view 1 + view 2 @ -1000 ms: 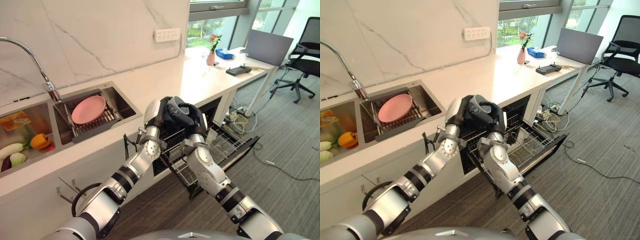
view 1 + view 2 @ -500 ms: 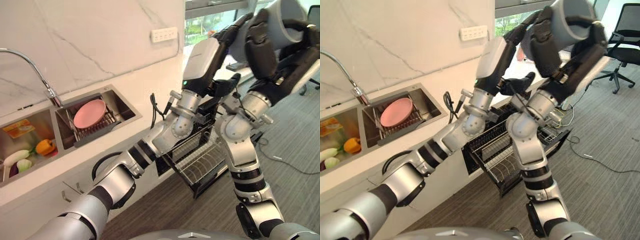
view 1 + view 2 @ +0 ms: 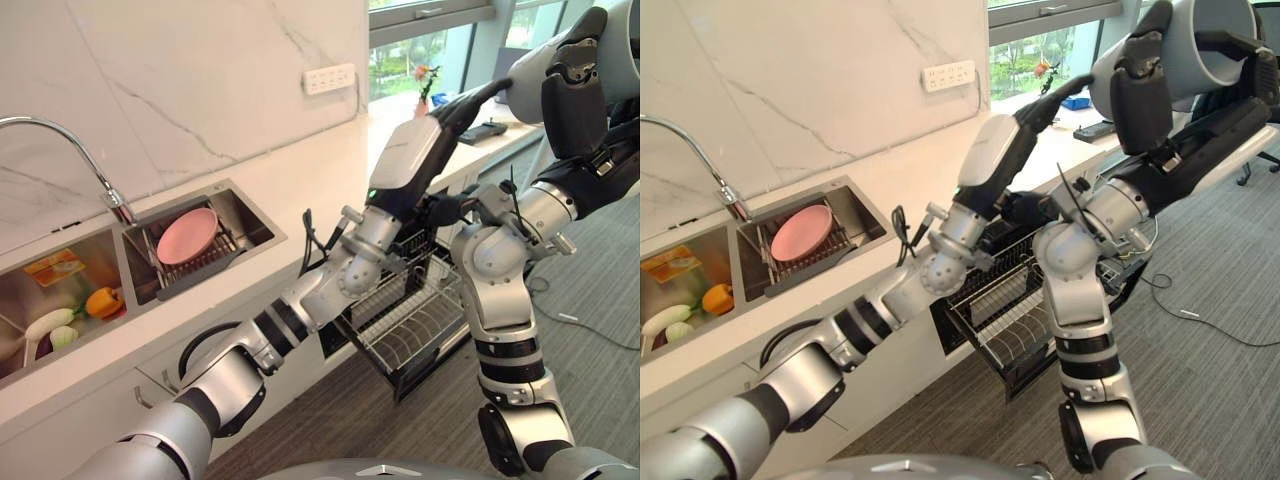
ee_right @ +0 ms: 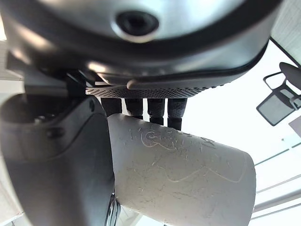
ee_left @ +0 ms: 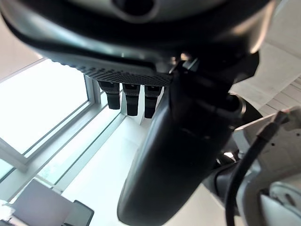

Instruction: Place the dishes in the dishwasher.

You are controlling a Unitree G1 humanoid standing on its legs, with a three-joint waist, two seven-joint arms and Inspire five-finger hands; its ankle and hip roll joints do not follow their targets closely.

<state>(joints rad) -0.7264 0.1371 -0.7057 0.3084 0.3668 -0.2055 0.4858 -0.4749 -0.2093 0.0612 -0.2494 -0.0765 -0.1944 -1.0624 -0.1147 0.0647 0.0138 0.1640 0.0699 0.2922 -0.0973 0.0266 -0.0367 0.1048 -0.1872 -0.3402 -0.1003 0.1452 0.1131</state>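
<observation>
Cup lifted high, rack waiting

The right hand (image 3: pixel 1160 95) has its fingers curled round a grey cup (image 4: pixel 183 176), raised at about 1 o'clock above the open dishwasher rack (image 3: pixel 405 315). The left hand (image 3: pixel 455 105) reaches alongside, fingers straight, holding nothing. The pink plate (image 3: pixel 187 236) sits in the sink (image 3: pixel 262 222) at 10 o'clock; nothing seems loaded yet.

I see a kitchen with a white marble wall (image 3: pixel 200 90) veined in grey, carrying a white socket strip (image 3: pixel 330 78). Below it runs a pale table (image 3: pixel 290 190) with a steel sink (image 3: pixel 150 255) set into it and a curved tap (image 3: pixel 60 150) above. Large windows (image 3: pixel 1040 55) at the far end let in bright daylight, with green outside. The floor (image 3: pixel 1210 360) is grey striped carpet. A small vase of flowers (image 3: pixel 424 88) stands by the windows.
</observation>
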